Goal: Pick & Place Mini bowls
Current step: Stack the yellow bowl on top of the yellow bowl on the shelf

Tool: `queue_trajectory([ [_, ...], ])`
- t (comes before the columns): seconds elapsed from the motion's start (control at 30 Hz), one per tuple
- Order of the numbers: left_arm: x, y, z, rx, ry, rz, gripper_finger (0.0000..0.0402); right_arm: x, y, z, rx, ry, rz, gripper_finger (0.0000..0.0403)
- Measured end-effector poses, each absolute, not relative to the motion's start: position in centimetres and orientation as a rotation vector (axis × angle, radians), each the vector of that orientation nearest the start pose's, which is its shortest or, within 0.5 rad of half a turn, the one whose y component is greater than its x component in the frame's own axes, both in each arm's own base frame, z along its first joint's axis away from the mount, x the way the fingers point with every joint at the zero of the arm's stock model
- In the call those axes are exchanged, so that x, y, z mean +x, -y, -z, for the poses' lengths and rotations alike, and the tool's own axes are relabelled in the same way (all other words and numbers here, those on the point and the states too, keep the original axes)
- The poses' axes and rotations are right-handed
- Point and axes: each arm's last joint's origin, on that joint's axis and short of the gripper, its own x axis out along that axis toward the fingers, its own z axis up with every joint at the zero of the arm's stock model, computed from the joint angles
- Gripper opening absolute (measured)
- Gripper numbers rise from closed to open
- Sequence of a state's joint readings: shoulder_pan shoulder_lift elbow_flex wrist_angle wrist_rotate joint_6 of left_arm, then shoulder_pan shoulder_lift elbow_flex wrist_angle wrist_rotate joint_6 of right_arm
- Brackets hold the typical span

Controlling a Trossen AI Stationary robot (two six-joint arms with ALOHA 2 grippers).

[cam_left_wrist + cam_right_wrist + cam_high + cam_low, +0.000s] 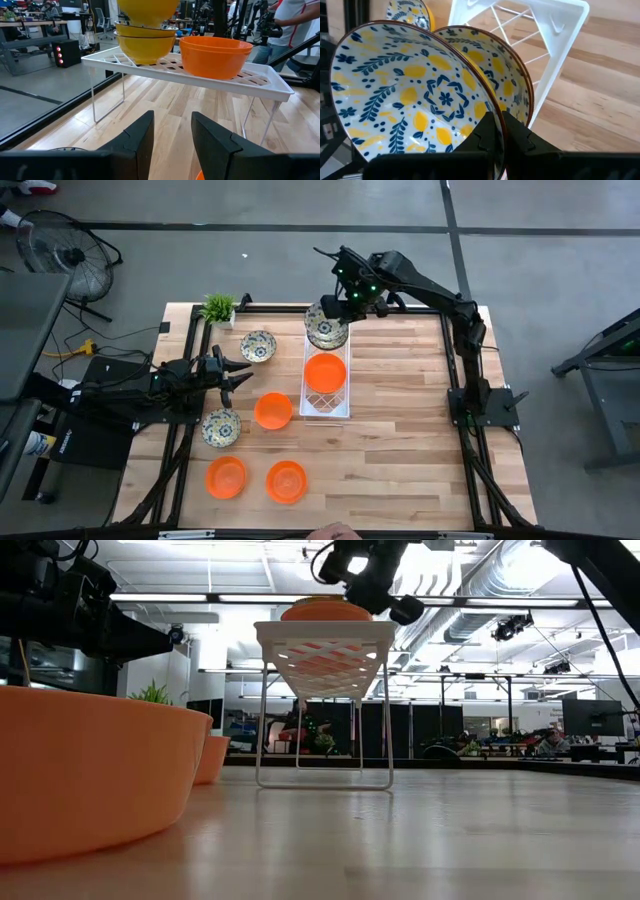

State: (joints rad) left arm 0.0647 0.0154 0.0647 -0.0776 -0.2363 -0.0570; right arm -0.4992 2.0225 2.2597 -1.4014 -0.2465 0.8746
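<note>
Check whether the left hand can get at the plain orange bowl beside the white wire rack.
Probably yes: the left hand is open, and that orange bowl sits uncovered close by.

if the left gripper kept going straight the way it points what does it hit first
Probably the white wire rack: the open left gripper points at the gap under its shelf, so it may pass between the thin legs or strike one. The plain orange bowl on the shelf sits above that line. Depth is unclear.
</note>
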Motion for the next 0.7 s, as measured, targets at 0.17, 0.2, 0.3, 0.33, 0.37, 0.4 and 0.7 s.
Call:
queue_trajectory([
  [0.17, 9.3, -1.3, -17.7, -0.054, -0.02, -0.302, 0.0129, 35.4, 18.8, -36.3, 1.202, -0.963, 0.704, 0.0005],
  [0.2, 9.3, -1.3, -17.7, -0.054, -0.02, -0.303, 0.0129, 35.4, 18.9, -36.2, 1.204, -0.969, 0.706, 0.0005],
  [0.3, 9.3, -1.3, -17.7, -0.054, -0.02, -0.302, 0.0129, 35.5, 19.1, -35.6, 1.203, -1.003, 0.715, 0.0003],
  [0.33, 9.3, -1.3, -17.7, -0.054, -0.019, -0.302, 0.0129, 35.5, 19.1, -35.5, 1.201, -1.009, 0.712, 0.0003],
  [0.37, 9.3, -1.3, -17.7, -0.054, -0.02, -0.302, 0.0129, 35.6, 19.1, -35.4, 1.197, -1.01, 0.707, 0.0003],
  [0.4, 9.3, -1.3, -17.7, -0.054, -0.02, -0.302, 0.0129, 35.6, 19.2, -35.4, 1.194, -1.01, 0.704, 0.0004],
  [0.7, 9.3, -1.3, -17.7, -0.054, -0.02, -0.302, 0.0129, 35.5, 19.1, -35.4, 1.154, -1.034, 0.681, 0.0022],
])
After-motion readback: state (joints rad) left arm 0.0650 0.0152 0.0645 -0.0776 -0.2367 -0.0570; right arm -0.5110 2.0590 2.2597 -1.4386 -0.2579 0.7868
